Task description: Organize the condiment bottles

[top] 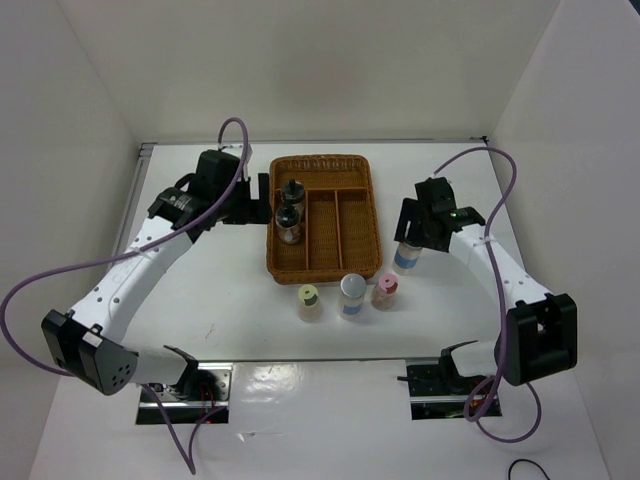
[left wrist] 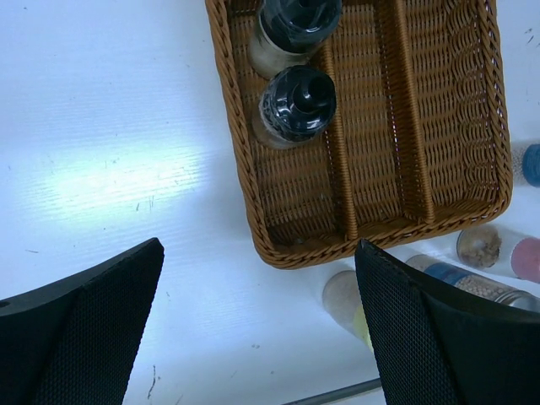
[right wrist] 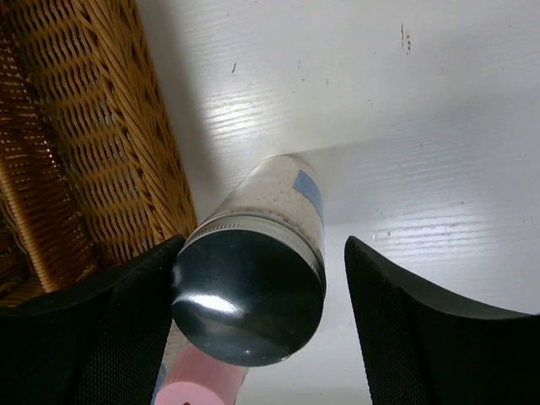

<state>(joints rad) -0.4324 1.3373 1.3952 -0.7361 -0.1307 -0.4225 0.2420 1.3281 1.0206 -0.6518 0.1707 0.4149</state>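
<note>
Condiment bottle [right wrist: 278, 211] stands beside the tray [right wrist: 93, 143] rim, between parted fingers [right wrist: 413, 337] of the right gripper [right wrist: 260, 253]; left gripper [left wrist: 257, 253] likewise released.

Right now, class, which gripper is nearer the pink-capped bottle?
Right. The right gripper straddles a blue-labelled bottle next to the pink-capped bottle; the left gripper is over on the other side of the wicker tray.

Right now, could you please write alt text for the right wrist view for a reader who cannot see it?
The right pincer, open, straddles a white bottle with a grey top and blue label, standing on the white table. A wicker tray fills the left side; a pink cap shows below.
</note>
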